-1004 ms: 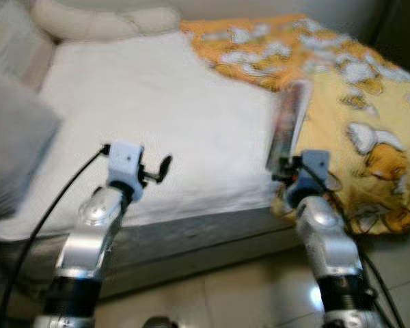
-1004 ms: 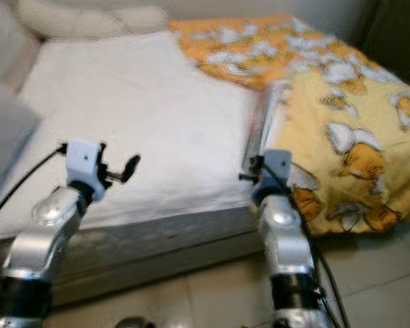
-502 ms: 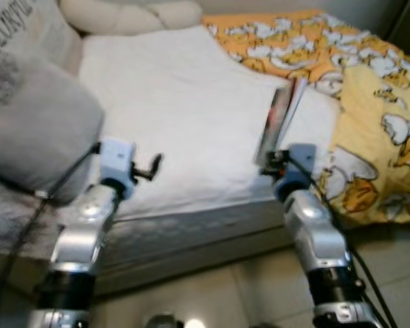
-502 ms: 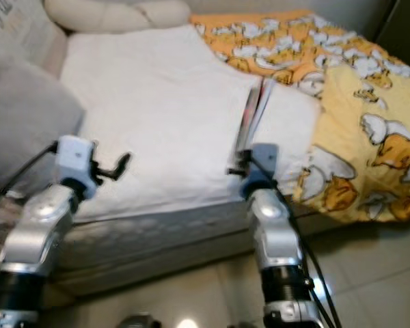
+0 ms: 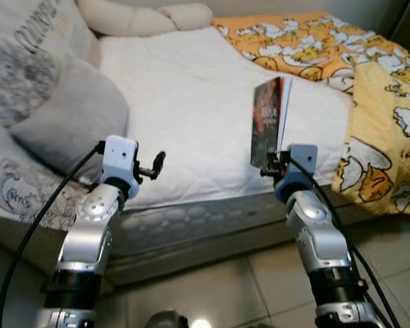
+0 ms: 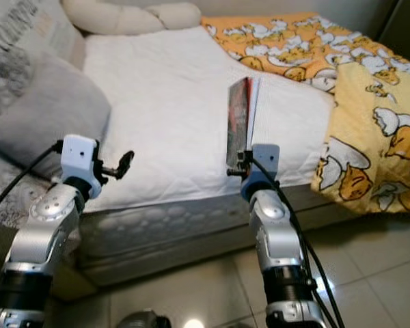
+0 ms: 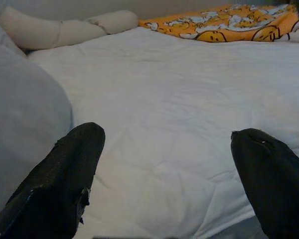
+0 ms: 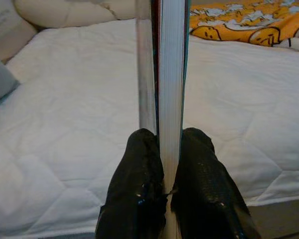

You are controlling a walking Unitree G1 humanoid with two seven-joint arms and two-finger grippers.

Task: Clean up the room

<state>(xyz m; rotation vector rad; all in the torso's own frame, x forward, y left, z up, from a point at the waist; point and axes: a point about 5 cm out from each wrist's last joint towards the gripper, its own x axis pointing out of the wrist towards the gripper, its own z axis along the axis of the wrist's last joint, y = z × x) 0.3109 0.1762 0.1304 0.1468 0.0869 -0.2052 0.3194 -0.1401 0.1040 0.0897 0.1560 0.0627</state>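
My right gripper [image 5: 272, 162] is shut on the lower edge of a thin book [image 5: 267, 120] with a dark red cover, held upright over the front edge of the bed [image 5: 184, 102]. In the right wrist view the book's page edge [image 8: 169, 74] rises between the two black fingers [image 8: 139, 194]. My left gripper [image 5: 156, 164] is open above the bed's front edge, left of the book, with nothing between its fingers [image 7: 65, 184]. The white quilted mattress cover [image 7: 179, 109] lies beneath both.
A grey pillow [image 5: 72, 113] and a printed cushion [image 5: 27, 48] lie on the bed's left side, with a cream bolster [image 5: 143, 17] at the head. An orange and yellow cartoon blanket [image 5: 369, 89] covers the right side and hangs over the edge. Tiled floor [image 5: 260, 287] lies below.
The camera has swung so the whole scene has shifted right, bringing the grey pillow and cushion into view. The book stays clamped in my right gripper; my left gripper stays open.
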